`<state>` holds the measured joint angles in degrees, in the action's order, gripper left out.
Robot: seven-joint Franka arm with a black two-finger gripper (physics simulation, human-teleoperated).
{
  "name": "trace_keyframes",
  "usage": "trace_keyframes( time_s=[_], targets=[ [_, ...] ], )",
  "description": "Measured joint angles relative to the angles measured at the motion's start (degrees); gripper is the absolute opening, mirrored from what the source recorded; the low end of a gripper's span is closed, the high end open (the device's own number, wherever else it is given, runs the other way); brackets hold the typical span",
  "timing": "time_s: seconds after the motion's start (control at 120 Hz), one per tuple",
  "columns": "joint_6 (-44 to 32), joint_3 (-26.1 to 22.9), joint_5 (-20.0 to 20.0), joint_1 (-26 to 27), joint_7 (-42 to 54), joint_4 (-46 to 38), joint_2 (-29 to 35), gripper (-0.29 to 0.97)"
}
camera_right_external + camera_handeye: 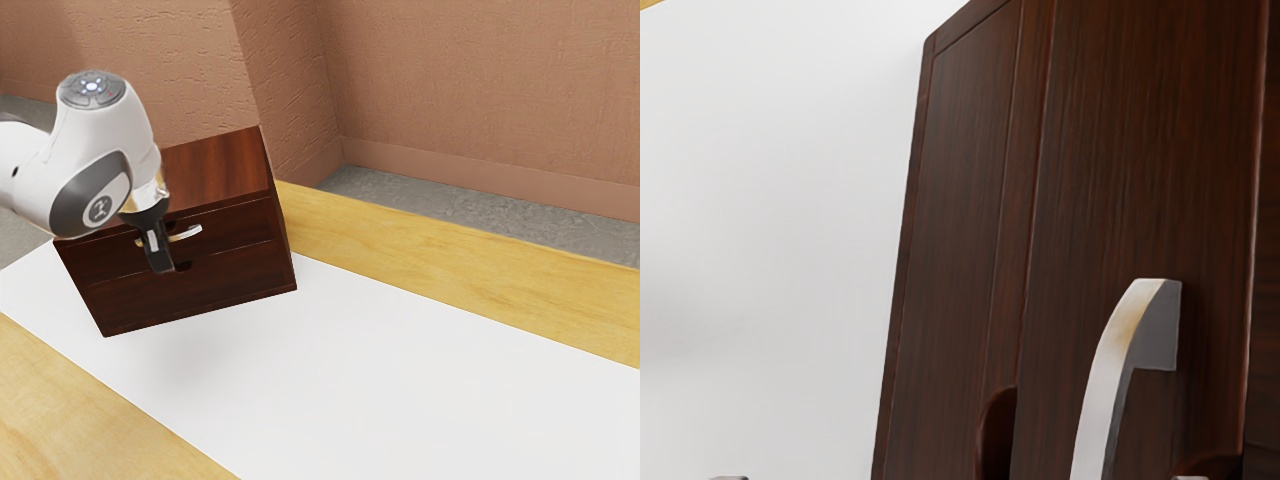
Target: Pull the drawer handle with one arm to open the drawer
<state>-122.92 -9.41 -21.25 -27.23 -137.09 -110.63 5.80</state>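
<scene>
A dark wooden cabinet [215, 175] with two drawers stands on the white mat, toward the exterior view's left. The upper drawer [235, 225] carries a curved silver handle [188, 232], and its front lies flush with the lower drawer's front [225, 280]. My black gripper [160, 248] hangs directly in front of the upper drawer, at the handle's left end and overlapping it. The wrist view looks closely along the drawer fronts [960, 250], with the silver handle [1130, 370] arching out just under my hand.
The white mat [380, 370] covers the middle of the wooden table [480, 265]. Brown walls and a grey floor strip [480, 205] lie behind the table. My white arm [85, 160] covers the cabinet's left side.
</scene>
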Motion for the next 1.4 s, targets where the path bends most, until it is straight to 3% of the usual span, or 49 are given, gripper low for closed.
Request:
trace_keyframes(
  time_s=[0.3, 0.692, 1.4],
  targets=[
    [-2.02, -0.02, -0.01, -0.4, 0.41, -0.45, -2.05, 0.46],
    [-2.64, -0.21, 0.35, -0.73, 0.97, -0.91, -1.82, 0.21],
    [-2.02, -0.57, 1.46, 1.35, -0.68, -4.21, 1.02, 0.17]
  ],
)
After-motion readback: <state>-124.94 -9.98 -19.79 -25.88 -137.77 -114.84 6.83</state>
